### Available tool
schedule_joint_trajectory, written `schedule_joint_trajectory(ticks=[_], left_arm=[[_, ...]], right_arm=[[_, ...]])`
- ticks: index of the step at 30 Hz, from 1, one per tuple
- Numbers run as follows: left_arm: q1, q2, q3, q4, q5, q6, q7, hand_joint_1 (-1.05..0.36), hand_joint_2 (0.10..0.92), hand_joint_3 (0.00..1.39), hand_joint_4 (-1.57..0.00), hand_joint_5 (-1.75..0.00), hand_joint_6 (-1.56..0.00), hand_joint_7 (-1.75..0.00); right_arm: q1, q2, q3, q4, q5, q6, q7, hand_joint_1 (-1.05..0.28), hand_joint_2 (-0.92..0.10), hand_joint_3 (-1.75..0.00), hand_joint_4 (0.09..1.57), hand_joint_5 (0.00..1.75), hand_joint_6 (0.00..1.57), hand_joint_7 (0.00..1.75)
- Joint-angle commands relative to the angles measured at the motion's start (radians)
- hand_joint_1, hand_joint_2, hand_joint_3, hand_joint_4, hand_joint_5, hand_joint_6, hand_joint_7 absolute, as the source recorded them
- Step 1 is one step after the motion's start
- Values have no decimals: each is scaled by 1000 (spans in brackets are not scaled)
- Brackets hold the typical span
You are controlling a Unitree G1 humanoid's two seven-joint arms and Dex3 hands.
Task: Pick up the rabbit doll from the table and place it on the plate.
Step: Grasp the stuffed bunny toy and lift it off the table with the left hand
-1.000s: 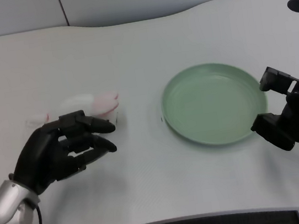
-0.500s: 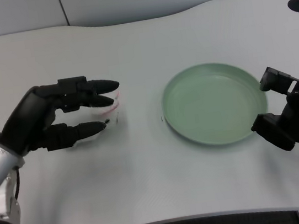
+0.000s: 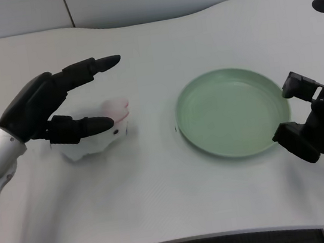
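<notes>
Left hand [image 3: 49, 110] at nine o'clock of frame, fingers [image 3: 91, 66] spread wide, upper ones reaching toward two o'clock, thumb low across the near side of the rabbit doll [image 3: 99, 127]. Nothing pinched; whether thumb touches fabric, cannot tell. Rabbit doll, white with pink ears, flat on the tabletop [image 3: 158, 182] under and just past the hand, ears toward three o'clock. Plate [image 3: 203, 137], pale green, bare, at three o'clock of the doll, apart from it. Risks, as judged: soft pale body may squash and slip from a shallow close; thumb pressing sideways may shove doll toward plate instead of lifting; loose hold could drop it short of the rim.
</notes>
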Motion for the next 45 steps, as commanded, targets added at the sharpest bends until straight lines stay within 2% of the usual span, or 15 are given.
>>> schedule_joint_trajectory(ticks=[1, 9, 12, 14, 17, 22, 24, 26, 28, 30, 33, 36, 38, 41, 45], left_arm=[[-54, 24, -67, 48, 86, 51, 108, -1020, 921, 421, -189, 0, -276, 0], [-98, -3, -167, 113, 163, 163, 219, -1048, 921, 509, -40, 0, -151, 0], [-111, -27, -197, 136, 185, 232, 246, -1048, 921, 543, -7, 1, -119, 0], [-119, -37, -215, 145, 199, 267, 259, -1048, 921, 567, -1, 1, -102, 0], [-132, -50, -248, 159, 228, 337, 265, -1048, 921, 610, 1, 1, -44, 0], [-146, -74, -303, 181, 274, 463, 266, -1048, 921, 633, 1, 1, -2, 1], [-147, -84, -320, 187, 285, 505, 258, -1048, 921, 643, 1, 1, 0, 1], [-147, -90, -332, 191, 293, 531, 255, -1048, 921, 651, 1, 1, 1, 1], [-146, -96, -348, 194, 305, 554, 265, -1048, 921, 655, 1, 1, 1, 1], [-145, -101, -362, 196, 315, 575, 271, -1048, 921, 661, 1, 1, 1, 1], [-144, -108, -386, 201, 336, 606, 283, -1048, 921, 666, 1, 1, 1, 1], [-141, -115, -404, 204, 354, 630, 302, -1048, 921, 664, 1, 1, 1, 1], [-141, -119, -421, 206, 370, 651, 312, -1048, 921, 662, 1, 1, 1, 1], [-141, -125, -449, 209, 400, 680, 339, -1048, 921, 657, 1, 1, 1, 1], [-144, -137, -492, 214, 444, 723, 377, -1048, 921, 562, 1, 1, 1, 1]], right_arm=[[-5, -14, -5, -3, 4, 1, 2, -618, -915, -22, 1025, 1746, 795, 1726], [-3, -13, -2, -6, -1, -13, 3, -635, -919, -29, 1027, 1746, 808, 1746], [-3, -13, -1, -6, 0, -6, 6, -618, -916, -25, 1031, 1746, 812, 1742], [-5, -12, -2, -5, 2, 2, 8, -607, -919, -24, 1029, 1746, 794, 1732], [-4, -10, -3, -6, 2, -10, 9, -622, -921, -46, 1021, 1746, 790, 1744], [-5, -10, -3, -8, 4, -9, 17, -619, -921, -40, 1018, 1746, 800, 1646], [-3, -9, -4, -10, 4, -15, 18, -649, -920, -32, 1018, 1746, 807, 1684], [-3, -10, -2, -9, 3, -11, 18, -662, -919, -23, 1024, 1746, 807, 1733], [-4, -10, -1, -9, 2, -12, 20, -659, -920, -24, 1029, 1746, 821, 1743], [-2, -9, 0, -12, 0, -27, 19, -653, -921, -30, 1035, 1746, 835, 1746], [-3, -7, -2, -13, 5, -20, 25, -612, -921, -36, 1041, 1746, 839, 1746], [-4, -5, -5, -11, 10, -3, 31, -609, -916, -30, 1034, 1746, 815, 1743], [-4, -3, -6, -12, 11, -4, 37, -610, -917, -27, 1030, 1746, 809, 1746], [-3, 0, -4, -17, 10, -10, 35, -619, -918, -23, 1032, 1746, 829, 1746], [0, 5, -5, -22, 12, -9, 39, -624, -912, -14, 1029, 1746, 828, 1746]])
